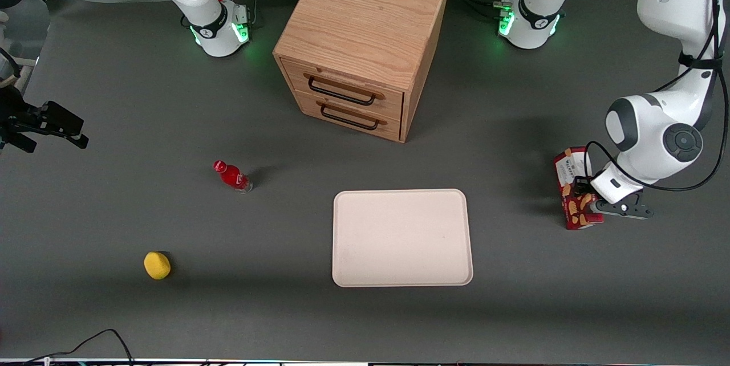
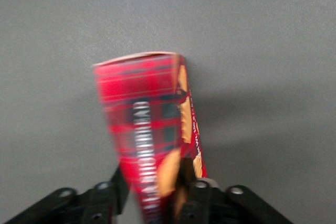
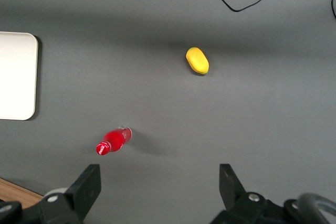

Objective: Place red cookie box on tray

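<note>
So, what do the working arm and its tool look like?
The left arm has glossy white rounded shells with dark grey round joint caps and black bands, and a thin black cable loops along it. Its base glows green. The tool, at the red cookie box, has black fingers with screws.

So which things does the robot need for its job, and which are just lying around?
For the job:
- red cookie box, gripped by the hand, toward the working arm's end
- tray, nothing on it

Just lying about:
- small red bottle
- yellow lemon-like thing
- wooden drawer cabinet
</note>
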Robot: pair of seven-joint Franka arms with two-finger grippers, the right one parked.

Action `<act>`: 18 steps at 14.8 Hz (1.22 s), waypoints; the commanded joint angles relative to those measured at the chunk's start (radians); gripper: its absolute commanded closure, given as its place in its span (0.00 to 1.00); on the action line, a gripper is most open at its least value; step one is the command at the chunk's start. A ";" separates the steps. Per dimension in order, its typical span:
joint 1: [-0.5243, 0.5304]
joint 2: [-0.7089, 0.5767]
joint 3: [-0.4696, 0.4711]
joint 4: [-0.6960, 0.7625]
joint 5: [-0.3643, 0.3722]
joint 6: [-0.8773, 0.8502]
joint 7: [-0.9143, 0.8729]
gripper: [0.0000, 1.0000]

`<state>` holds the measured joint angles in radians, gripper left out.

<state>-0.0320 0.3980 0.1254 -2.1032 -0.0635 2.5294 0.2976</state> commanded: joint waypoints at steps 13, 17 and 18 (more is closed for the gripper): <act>-0.025 -0.104 -0.223 0.718 -0.009 -0.950 -0.462 1.00; -0.042 0.042 -0.447 0.706 0.103 -0.696 -0.782 1.00; -0.043 0.095 -0.476 0.703 0.155 -0.634 -0.813 1.00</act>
<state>-0.0759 0.3669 -0.2945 -1.4356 0.0133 1.7938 -0.4176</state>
